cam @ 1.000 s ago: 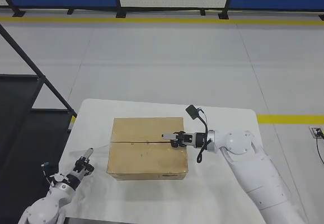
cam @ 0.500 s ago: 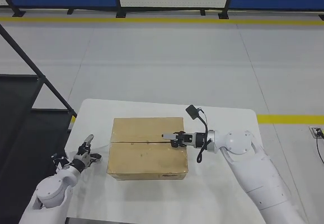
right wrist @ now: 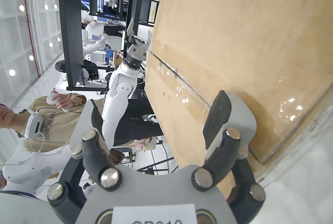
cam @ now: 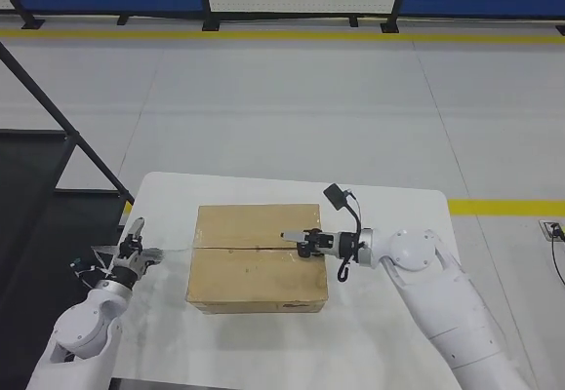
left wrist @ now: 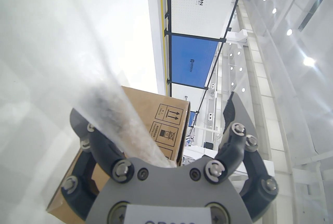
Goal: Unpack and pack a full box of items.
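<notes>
Closed cardboard box [cam: 258, 263] in the middle of the tabletop [cam: 389, 210], seam taped. Right hand [cam: 295, 237] over that seam, fingers apart and empty, probably to free the tape. Left hand [cam: 138, 246] just beside the box's left side, spread wide, a clear tape strip [left wrist: 114, 105] clinging across it, likely for peeling.

From above my arms, the top camera looks down on the white tabletop [cam: 389, 210] and closed brown cardboard box [cam: 258, 255]. Close up, my left wrist camera faces the box's end past my left gripper [left wrist: 153, 110]; the right skims its taped top past my right gripper [right wrist: 157, 102].
</notes>
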Available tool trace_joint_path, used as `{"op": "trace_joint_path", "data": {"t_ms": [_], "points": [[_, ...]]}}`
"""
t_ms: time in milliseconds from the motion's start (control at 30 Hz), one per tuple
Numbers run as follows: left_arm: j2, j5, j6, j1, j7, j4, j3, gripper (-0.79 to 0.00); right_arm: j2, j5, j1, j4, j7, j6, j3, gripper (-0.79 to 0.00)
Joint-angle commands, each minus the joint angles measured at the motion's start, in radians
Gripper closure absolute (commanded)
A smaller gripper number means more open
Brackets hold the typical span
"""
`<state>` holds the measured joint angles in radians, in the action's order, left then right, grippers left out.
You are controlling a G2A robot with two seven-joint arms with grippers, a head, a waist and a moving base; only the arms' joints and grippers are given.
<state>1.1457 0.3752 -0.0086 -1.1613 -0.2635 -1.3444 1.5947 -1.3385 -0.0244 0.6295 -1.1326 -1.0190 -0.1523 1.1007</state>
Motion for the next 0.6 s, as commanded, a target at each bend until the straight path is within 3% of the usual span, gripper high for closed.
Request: {"op": "trace_joint_path", "data": {"t_ms": [0,567], "points": [[0.000,-0.014,-0.017,-0.020,0.015,-0.034,0.006,-0.785,0.000,-0.007,-0.006,0.006,-0.005,0.020,-0.001,-0.785],[0.001,-0.114,-0.075,-0.185,0.142,-0.343,0.072,-0.785,-0.003,-0.026,-0.038,0.055,-0.023,0.023,-0.040,-0.785]]}}
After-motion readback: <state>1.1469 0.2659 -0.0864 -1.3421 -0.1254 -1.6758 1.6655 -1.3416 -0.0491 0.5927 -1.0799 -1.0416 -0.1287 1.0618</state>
